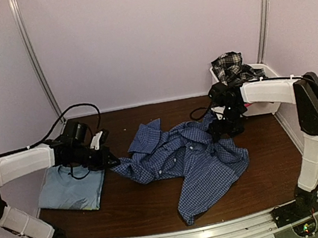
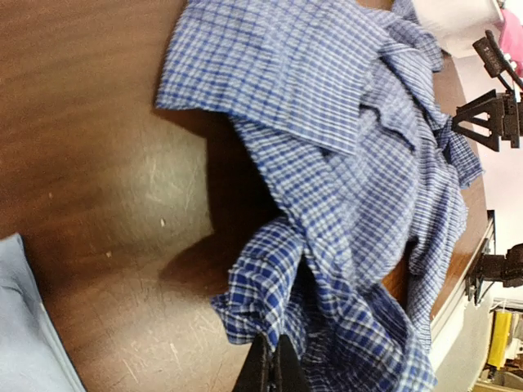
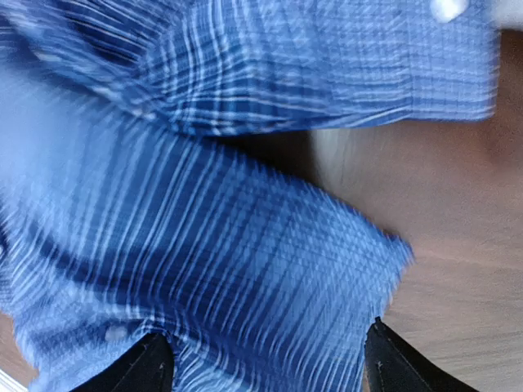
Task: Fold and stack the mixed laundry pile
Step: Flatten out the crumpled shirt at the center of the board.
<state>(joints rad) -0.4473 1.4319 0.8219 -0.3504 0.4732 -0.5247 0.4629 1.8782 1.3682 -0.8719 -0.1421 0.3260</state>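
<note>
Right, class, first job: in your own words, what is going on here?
Laundry folding is under way. The left tool is shut on the left edge of a crumpled blue check shirt lying in the middle. The right tool hangs open over the shirt's right side. A folded T-shirt lies at the left; a plaid piece sits atop the basket, far right.
</note>
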